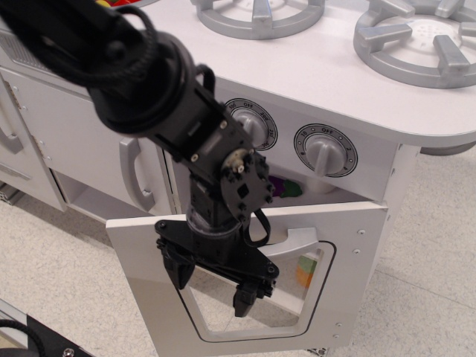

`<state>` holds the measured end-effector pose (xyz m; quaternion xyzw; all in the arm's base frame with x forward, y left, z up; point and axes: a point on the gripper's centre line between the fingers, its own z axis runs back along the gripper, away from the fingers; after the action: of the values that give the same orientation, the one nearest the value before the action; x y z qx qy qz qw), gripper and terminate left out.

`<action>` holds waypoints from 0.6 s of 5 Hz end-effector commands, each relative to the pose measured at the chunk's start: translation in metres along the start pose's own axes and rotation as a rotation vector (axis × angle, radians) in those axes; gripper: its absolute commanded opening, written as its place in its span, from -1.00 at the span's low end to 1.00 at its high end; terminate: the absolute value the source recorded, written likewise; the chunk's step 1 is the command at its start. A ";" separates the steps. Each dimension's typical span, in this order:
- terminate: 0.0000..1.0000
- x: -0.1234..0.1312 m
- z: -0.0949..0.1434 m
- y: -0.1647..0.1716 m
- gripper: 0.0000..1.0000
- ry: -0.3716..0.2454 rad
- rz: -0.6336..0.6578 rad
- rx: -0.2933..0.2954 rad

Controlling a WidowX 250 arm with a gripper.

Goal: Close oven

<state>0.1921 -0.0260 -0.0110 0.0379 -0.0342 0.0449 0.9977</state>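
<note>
A white toy kitchen fills the frame, with grey burners (256,16) along the top and a pale tiled floor below. The oven (357,245) sits in the lower middle, and its door swings out at the left, not yet shut. The black end effector (212,286) hangs in front of the door window, fingers spread apart and holding nothing. The grey handle (301,244) runs sideways just behind and above it. I think the door needs a push away from us, toward the dials (325,151).
</note>
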 end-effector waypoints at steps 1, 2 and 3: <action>-1.00 0.028 0.000 0.012 1.00 -0.052 0.082 0.009; -1.00 0.045 -0.002 0.018 1.00 -0.075 0.117 0.032; -1.00 0.059 -0.005 0.023 1.00 -0.103 0.134 0.055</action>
<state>0.2481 -0.0021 -0.0194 0.0695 -0.0719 0.1077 0.9891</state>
